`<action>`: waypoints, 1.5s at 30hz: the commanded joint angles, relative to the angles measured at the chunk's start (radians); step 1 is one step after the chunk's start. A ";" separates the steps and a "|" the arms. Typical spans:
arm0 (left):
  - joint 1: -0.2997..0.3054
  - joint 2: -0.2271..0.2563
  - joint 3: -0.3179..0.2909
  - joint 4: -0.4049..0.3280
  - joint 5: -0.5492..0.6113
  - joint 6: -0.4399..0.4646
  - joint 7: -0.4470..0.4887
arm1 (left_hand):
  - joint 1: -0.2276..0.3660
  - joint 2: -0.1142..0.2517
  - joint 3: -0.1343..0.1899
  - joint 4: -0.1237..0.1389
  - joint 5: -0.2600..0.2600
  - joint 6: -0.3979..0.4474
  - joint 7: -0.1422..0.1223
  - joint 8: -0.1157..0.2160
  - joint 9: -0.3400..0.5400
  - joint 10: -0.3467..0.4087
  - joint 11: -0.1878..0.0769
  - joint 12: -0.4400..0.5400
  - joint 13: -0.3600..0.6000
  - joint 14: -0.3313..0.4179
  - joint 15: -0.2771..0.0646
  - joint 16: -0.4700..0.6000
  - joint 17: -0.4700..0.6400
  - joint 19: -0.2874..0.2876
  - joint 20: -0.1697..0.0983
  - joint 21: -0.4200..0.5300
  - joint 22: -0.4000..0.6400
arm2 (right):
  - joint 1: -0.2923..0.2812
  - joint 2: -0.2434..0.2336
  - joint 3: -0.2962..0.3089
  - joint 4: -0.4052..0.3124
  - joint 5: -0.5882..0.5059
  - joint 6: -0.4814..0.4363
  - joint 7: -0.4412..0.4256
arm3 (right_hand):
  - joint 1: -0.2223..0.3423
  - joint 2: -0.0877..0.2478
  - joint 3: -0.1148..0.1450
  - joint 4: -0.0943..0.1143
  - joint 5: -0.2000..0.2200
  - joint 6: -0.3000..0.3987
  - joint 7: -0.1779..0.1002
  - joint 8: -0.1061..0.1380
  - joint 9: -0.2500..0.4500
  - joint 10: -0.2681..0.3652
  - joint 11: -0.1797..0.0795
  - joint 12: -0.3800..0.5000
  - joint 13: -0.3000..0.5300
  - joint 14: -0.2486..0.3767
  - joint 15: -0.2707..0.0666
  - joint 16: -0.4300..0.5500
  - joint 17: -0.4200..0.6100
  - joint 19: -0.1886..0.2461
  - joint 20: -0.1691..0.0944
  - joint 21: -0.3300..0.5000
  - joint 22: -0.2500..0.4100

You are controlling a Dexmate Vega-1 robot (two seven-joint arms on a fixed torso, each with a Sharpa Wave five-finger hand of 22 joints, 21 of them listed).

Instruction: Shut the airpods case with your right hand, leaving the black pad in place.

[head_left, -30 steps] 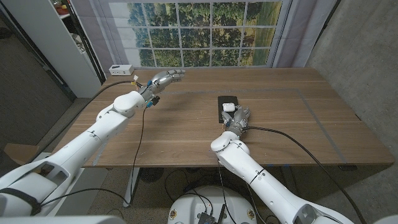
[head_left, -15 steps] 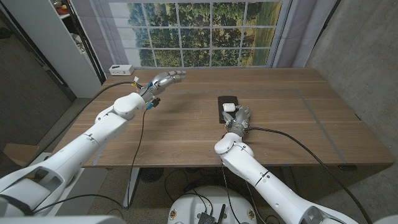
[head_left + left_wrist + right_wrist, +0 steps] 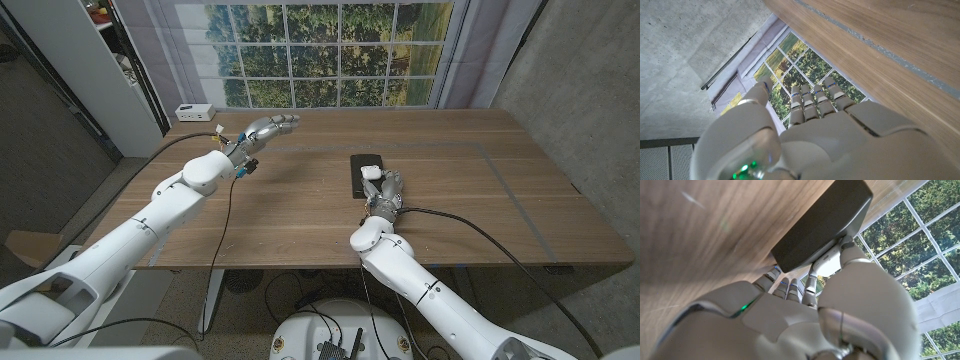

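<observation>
White airpods case [image 3: 369, 172] sits on black pad [image 3: 360, 177], just beyond right hand [image 3: 386, 190] fingertips, touching; hold unclear. Left hand [image 3: 266, 128] well apart, fingers extended, empty.

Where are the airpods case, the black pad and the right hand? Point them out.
airpods case [image 3: 368, 172], head view, white lid.
black pad [image 3: 356, 181], head view, bare left strip.
right hand [image 3: 386, 190], head view, back of hand.

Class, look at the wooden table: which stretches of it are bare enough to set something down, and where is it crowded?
Bare: the wooden table right of the black rectangular pad, and the middle stretch between pad and left hand. Crowded: the pad itself, where the right hand meets the small white airpods case.
</observation>
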 commanded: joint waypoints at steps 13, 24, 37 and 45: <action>-0.008 -0.011 0.024 0.014 0.023 -0.048 -0.037 | -0.010 0.004 0.003 -0.002 0.011 0.029 -0.017 0.006 0.004 0.007 -0.001 0.007 0.007 0.002 -0.005 0.003 0.001 0.006 0.012 -0.011 0.004 | -0.044 -0.059 -0.017 -0.014 -0.081 0.185 -0.002 | 0.012 0.056 0.078 0.042 0.010 0.107 -0.071 0.098 0.005 0.074 -0.057 0.019 0.008 0.069 -0.063 0.036 0.016 0.045 -0.040 0.013 0.004; -0.047 -0.024 0.058 0.028 0.033 -0.040 -0.093 | -0.004 -0.012 -0.004 -0.014 0.010 0.053 -0.010 0.009 0.002 -0.018 0.013 -0.003 0.007 -0.025 0.012 -0.003 0.001 -0.004 0.015 -0.032 0.004 | -0.062 -0.086 -0.015 -0.033 -0.129 0.276 0.008 | 0.015 0.053 0.086 0.042 0.010 0.121 -0.077 0.106 -0.004 0.092 -0.061 0.022 0.008 0.084 -0.071 0.043 0.018 0.062 -0.050 0.016 0.004; -0.113 -0.040 0.120 0.038 0.033 0.021 -0.204 | -0.039 -0.066 -0.054 -0.010 -0.013 0.062 0.011 0.000 -0.003 -0.078 0.036 -0.024 0.002 -0.107 0.046 -0.008 0.006 -0.043 0.020 -0.079 0.004 | -0.070 -0.136 -0.023 -0.109 -0.195 0.344 0.079 | 0.019 0.051 0.092 0.039 0.009 0.130 -0.079 0.113 -0.013 0.103 -0.066 0.022 0.009 0.094 -0.076 0.048 0.020 0.074 -0.059 0.016 0.004; -0.136 -0.057 0.147 0.055 0.032 0.027 -0.246 | -0.046 -0.077 -0.065 -0.009 -0.019 0.069 0.020 -0.001 -0.005 -0.094 0.045 -0.028 -0.001 -0.131 0.050 -0.008 0.007 -0.053 0.024 -0.092 0.004 | -0.071 -0.155 -0.023 -0.129 -0.221 0.384 0.128 | 0.020 0.050 0.094 0.039 0.009 0.137 -0.081 0.118 -0.018 0.109 -0.068 0.022 0.010 0.099 -0.077 0.050 0.021 0.077 -0.063 0.015 0.003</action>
